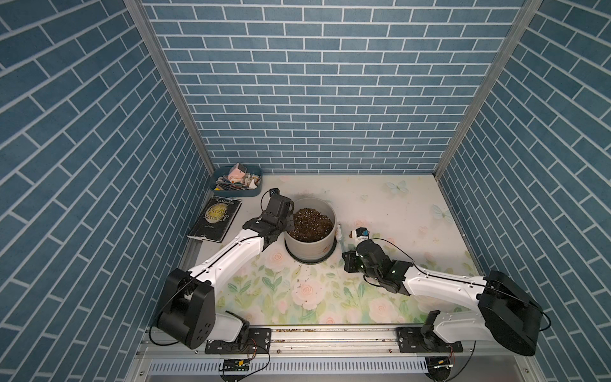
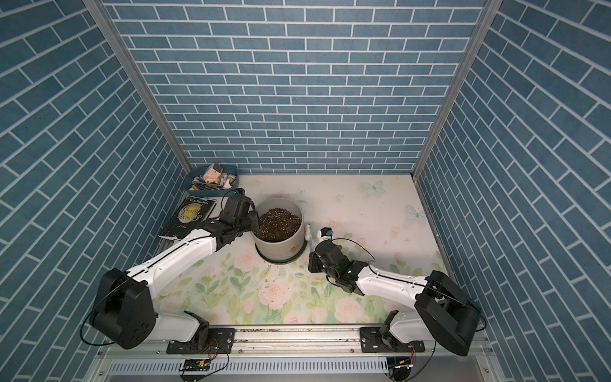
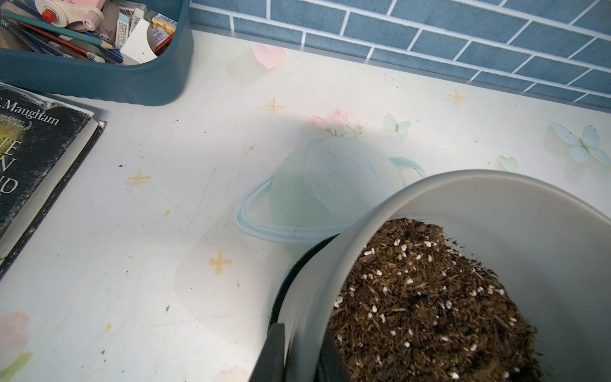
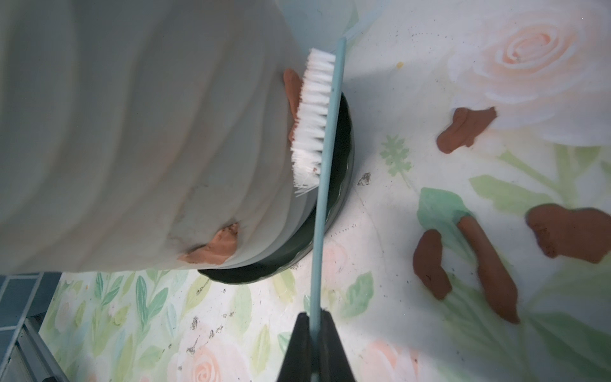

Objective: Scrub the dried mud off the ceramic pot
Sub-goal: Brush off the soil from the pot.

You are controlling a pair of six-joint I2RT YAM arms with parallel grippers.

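Ceramic pot point(image 1: 310, 246), light grey, upright on a black saucer point(image 1: 327, 257), roughly mid-table, left of centre in both top views; filled with dark potting soil point(image 1: 309, 224) flecked with white.

Dried mud point(image 4: 213, 248): one reddish-brown patch stuck low on the pot wall near the saucer, another patch point(image 4: 292, 86) on the wall right behind the bristles. Several loose reddish-brown flakes point(image 4: 463, 130) flat on the floral table cover point(image 1: 380, 205) on the pot's right side, apart from the saucer.

Brush point(image 4: 325, 139): pale blue handle, white bristles pressed against the pot's right wall, over the upper mud patch. Seen in a top view point(image 1: 339, 231) standing along the pot's right flank.

Right gripper point(image 4: 315, 322): jaws clamped together on the brush handle, low on its length. Arm reaching in from the near right.

Left gripper point(image 3: 299, 347): pinched on the pot's left rim, one finger outside the wall, the other inside by the soil. Arm stretched from the near left.

Further out: dark paperback book point(image 1: 215, 218) flat on the table, left of the pot. Blue oval tray point(image 1: 256, 191) of stationery clutter in the far left corner. Blue brick-pattern walls point(image 1: 314, 82) on three sides.
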